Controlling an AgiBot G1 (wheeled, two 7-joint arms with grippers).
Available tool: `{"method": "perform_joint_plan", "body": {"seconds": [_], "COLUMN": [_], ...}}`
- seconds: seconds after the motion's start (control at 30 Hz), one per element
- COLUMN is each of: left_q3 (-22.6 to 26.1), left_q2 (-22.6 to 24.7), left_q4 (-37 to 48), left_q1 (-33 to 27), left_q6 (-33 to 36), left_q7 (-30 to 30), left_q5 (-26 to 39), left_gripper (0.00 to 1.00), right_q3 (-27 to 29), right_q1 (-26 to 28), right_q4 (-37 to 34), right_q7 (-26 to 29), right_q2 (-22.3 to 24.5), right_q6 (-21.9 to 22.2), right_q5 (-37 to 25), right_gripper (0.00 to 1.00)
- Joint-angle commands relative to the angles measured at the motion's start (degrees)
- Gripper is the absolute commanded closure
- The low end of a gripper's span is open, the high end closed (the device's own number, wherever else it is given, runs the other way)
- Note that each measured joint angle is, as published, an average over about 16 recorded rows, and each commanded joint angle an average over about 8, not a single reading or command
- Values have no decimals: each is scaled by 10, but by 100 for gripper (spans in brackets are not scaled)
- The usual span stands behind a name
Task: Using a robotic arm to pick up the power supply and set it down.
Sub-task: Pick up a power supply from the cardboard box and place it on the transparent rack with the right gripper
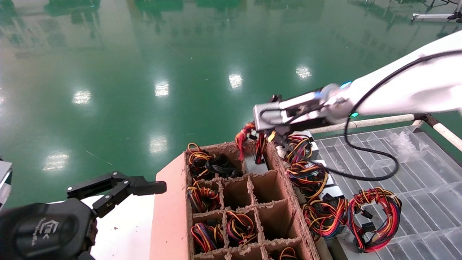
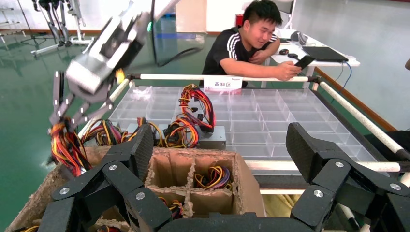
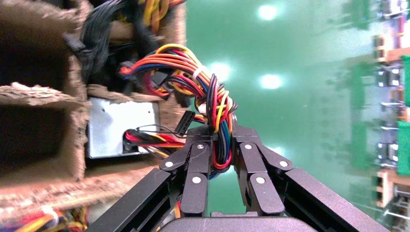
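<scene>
The power supply (image 1: 255, 165) is a grey metal box standing in the far corner cell of the divided cardboard box (image 1: 169, 216); its metal face (image 3: 121, 128) shows in the right wrist view. Its bundle of red, yellow and black wires (image 3: 193, 77) rises out of the cell. The robotic arm, my white right arm, reaches in from the right, and its gripper (image 3: 222, 133) is shut on that bundle just above the box's rim (image 1: 259, 145). From the left wrist view this gripper (image 2: 63, 104) hangs over the box's far corner. My all-black left gripper (image 1: 144, 185) is open near the box's left side.
Other power supplies with coiled wires (image 1: 325, 213) lie along the box's right side on a clear compartment tray (image 1: 415, 180) framed by white rails (image 1: 364, 122). Several box cells hold wire bundles (image 1: 204, 234). A seated person (image 2: 251, 43) is behind the tray. Green floor lies beyond.
</scene>
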Motion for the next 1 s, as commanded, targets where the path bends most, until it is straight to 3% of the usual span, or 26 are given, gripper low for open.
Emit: {"method": "perform_joint_plan", "body": {"seconds": [0.03,0.6,1.0], "left_q3": [0,0,0], "left_q2": [0,0,0], "left_q4": [0,0,0], "left_q1": [0,0,0], "left_q6": [0,0,0], "left_q7": [0,0,0], "left_q5": [0,0,0], "left_gripper": [0,0,0], "right_q3": [12,72,90], "right_q1": [9,33,49], "right_q4": [6,164,121], "right_q7": [8,73,18], "right_q2": [14,112,134], "right_q6": [-17,31,85], "right_q5": [18,65,59], "right_gripper": [100,100,100]}}
